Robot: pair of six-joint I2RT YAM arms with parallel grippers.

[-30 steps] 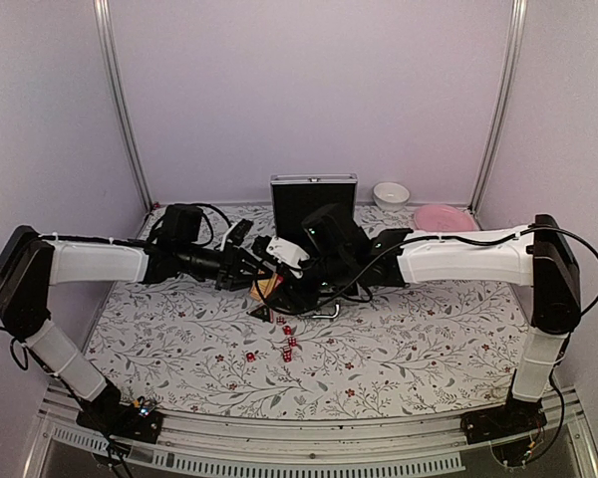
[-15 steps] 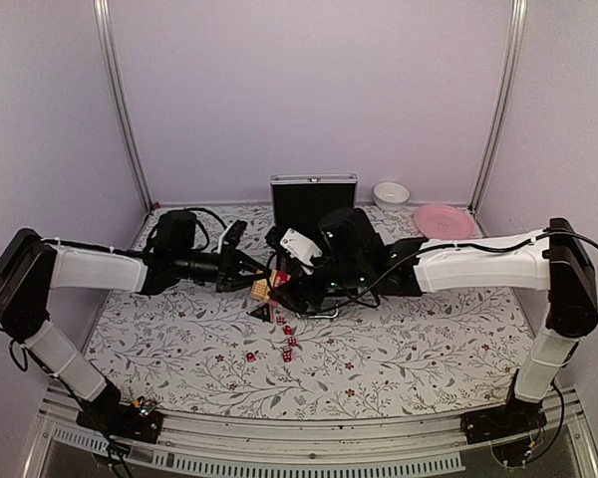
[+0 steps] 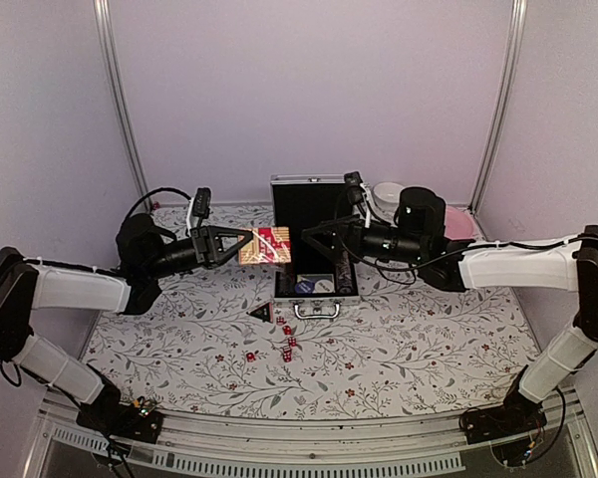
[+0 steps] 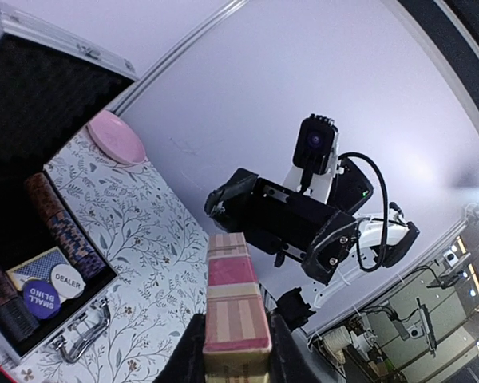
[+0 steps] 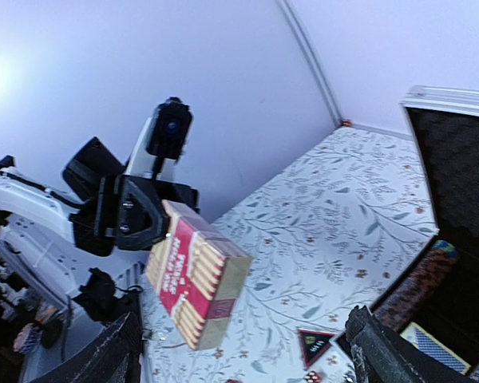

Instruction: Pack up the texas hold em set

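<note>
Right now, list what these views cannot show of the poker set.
Card pack: lettering too small in top view; left wrist view shows only one edge.
Case: rear of tray hidden by right gripper from above; cut off by frame edge in right wrist view.
Dice: pips too small, top view.

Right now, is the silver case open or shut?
Open. The silver case has its lid standing up at the back, and poker chips show inside.

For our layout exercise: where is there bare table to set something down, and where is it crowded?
Bare: right of the case, toward the near edge; also left of the dice. Crowded: dice and triangular piece before the case.
</note>
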